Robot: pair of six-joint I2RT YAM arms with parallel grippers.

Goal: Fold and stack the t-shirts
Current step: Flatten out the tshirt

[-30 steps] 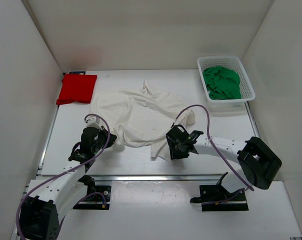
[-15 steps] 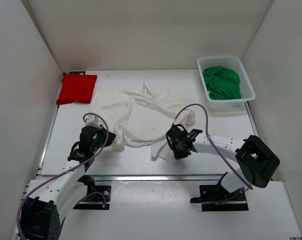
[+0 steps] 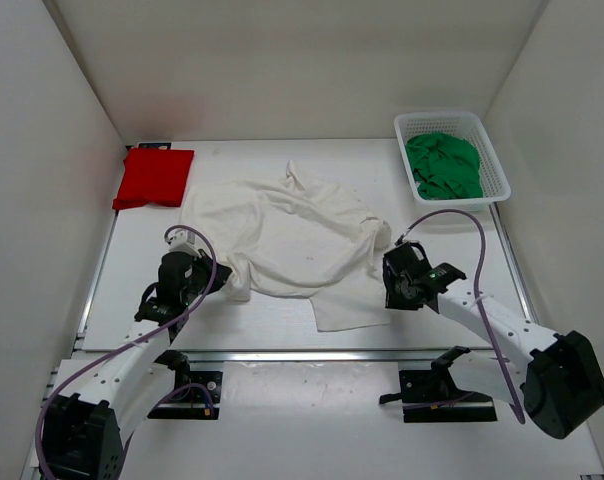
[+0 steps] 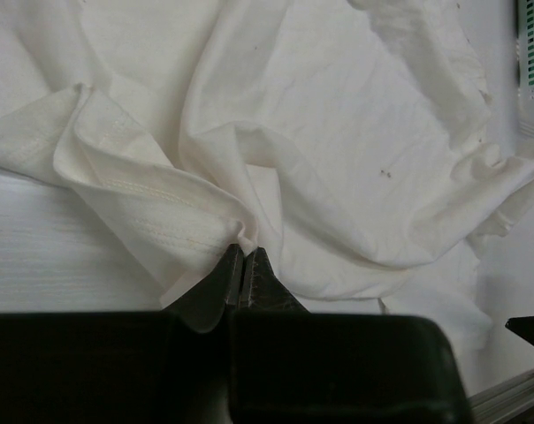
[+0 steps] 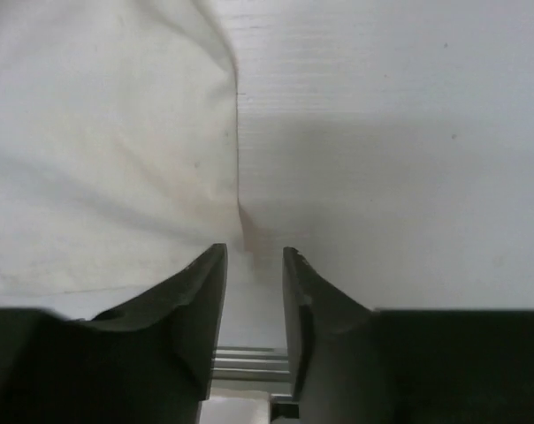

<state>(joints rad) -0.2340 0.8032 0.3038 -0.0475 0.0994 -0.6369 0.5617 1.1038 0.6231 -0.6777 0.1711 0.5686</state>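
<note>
The white t-shirt (image 3: 282,235) lies crumpled and spread across the middle of the table. My left gripper (image 3: 220,280) is shut on a bunched fold (image 4: 247,231) of its near left edge. My right gripper (image 3: 394,288) stands at the shirt's near right edge. Its jaws are open with a narrow gap, and in the right wrist view the cloth edge (image 5: 233,177) ends just ahead of the fingertips (image 5: 210,265), with nothing clamped. The red t-shirt (image 3: 154,178) lies folded at the far left. The green t-shirt (image 3: 442,165) is bunched in the basket.
The white mesh basket (image 3: 498,170) stands at the far right corner. White walls close in the table on the left, back and right. A metal rail (image 3: 312,355) runs along the near edge in front of both arm bases.
My right gripper has moved right, from the shirt's near middle to its right edge, and the lower flap has been drawn rightward with it. The left gripper keeps its hold and has hardly moved.
</note>
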